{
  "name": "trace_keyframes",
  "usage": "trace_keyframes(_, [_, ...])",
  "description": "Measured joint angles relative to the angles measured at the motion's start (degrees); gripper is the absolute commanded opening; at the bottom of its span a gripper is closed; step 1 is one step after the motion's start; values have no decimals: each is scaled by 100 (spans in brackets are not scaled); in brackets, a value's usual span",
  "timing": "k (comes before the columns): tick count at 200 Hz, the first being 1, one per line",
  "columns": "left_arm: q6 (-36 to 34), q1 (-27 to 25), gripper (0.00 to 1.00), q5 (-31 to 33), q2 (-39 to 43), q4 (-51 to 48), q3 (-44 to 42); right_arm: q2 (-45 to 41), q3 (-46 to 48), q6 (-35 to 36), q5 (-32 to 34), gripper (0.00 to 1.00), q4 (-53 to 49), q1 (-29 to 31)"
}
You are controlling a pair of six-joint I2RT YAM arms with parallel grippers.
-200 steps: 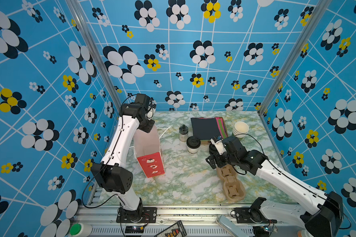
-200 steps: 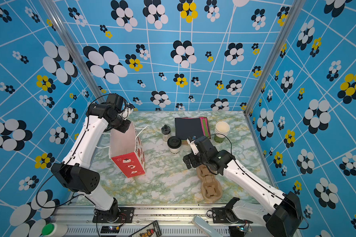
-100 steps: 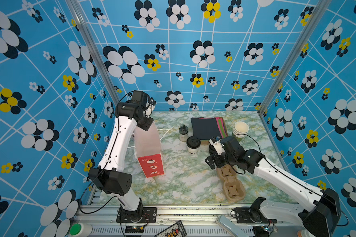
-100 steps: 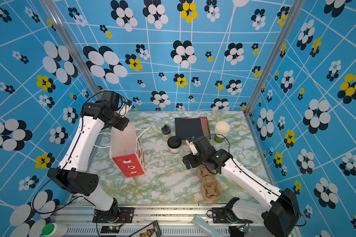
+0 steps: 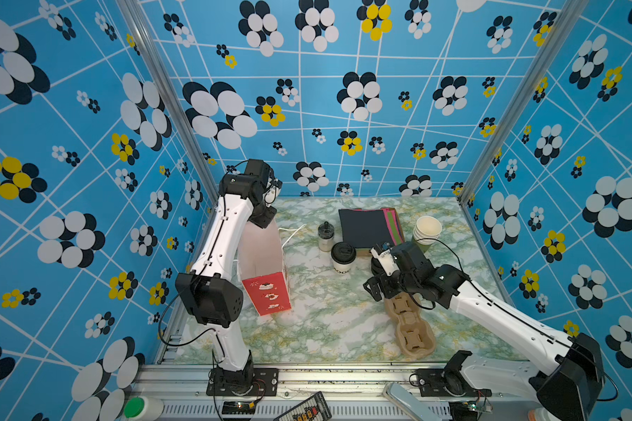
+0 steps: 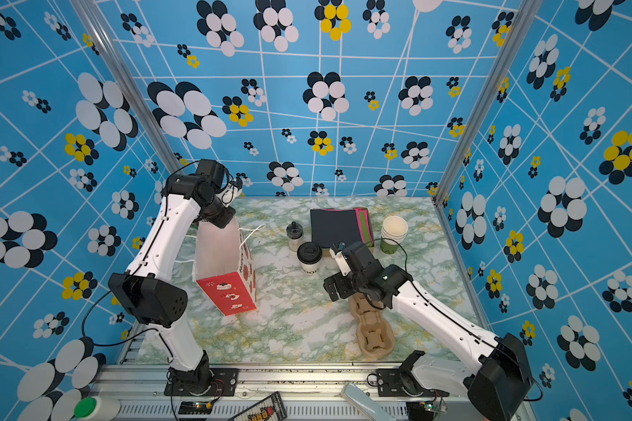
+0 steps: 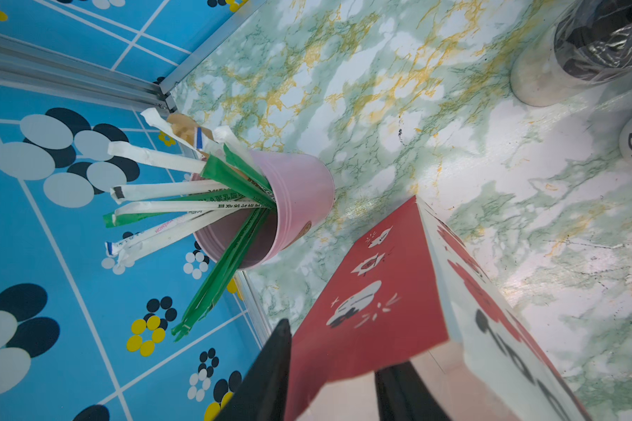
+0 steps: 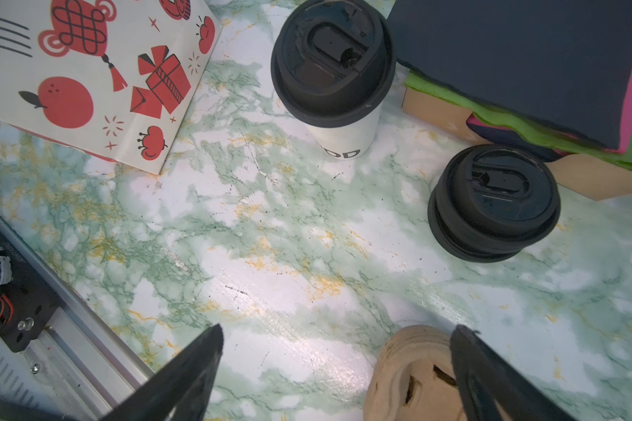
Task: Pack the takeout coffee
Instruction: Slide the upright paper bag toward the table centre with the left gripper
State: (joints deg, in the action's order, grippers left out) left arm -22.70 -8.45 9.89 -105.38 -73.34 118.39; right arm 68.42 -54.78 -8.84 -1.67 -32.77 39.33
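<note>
A: Where's the takeout coffee?

B: Upright on the counter, mid-back, btwn the paper bag and the stack of coloured sheets, just beside a small jar. Nothing's touching it in both top views.

A: Looks?

B: Small white paper cup w/ black print low on the wall, only partly readable. The round black sip lid seems seated flat on the rim. The cup is wider at the top than at the base.

A: Handling?

B: Prob light, but I can't tell if it's filled. The paper wall is soft, so a hard squeeze would dent it and could pop the lid. The lid plastic looks slick. I'd take it across the wall just under the lid, where the rim stiffens it, and keep it vertical. Not by the lid alone.

A: Tools?

B: The right tool is spread wide w/ nothing in it. It hangs over the far end of the pulp cup carrier, near the cup but apart from it. Don't mix the cup up w/ the lid stack close by. The left tool is at the bag's top edge, fingers part-way apart w/ the bag wall btwn them. Can't tell if it's actually pinching.

A: Risk?

B: Narrow base, so a sideways nudge prob tips it.
</note>
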Motion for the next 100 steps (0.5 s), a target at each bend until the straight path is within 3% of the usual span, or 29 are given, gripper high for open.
trace_keyframes(10, [2,11,30,15,-28,0,4,0,0,-2,-2,99,0,0])
trace_keyframes(50, [-7,87,0,103,-31,2,59,63,0,-2,-22,99,2,0])
trace_keyframes(100, [345,94,0,-201,-26,-114,153,205,0,-22,-50,99,4,0])
